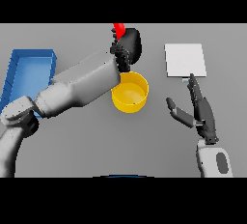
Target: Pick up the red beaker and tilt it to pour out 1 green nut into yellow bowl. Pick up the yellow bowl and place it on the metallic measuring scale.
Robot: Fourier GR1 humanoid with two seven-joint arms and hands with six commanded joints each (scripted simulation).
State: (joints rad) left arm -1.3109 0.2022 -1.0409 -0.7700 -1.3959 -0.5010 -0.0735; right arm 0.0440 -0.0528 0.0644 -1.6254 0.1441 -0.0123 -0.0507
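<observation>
My left hand [128, 44] is raised over the table's middle, its fingers curled round the red beaker [118, 28]. Only a small red part of the beaker shows above the hand, so its tilt is hard to judge. Directly below and in front of that hand stands the yellow bowl [130, 92]; my forearm covers its left rim. I see no green nut inside the bowl. The metallic measuring scale [185, 60], a pale flat square, lies at the back right. My right hand [201, 112] rests open right of the bowl, just in front of the scale, fingers straight and thumb spread.
A blue tray [29, 76] lies along the left side of the table, partly behind my left arm.
</observation>
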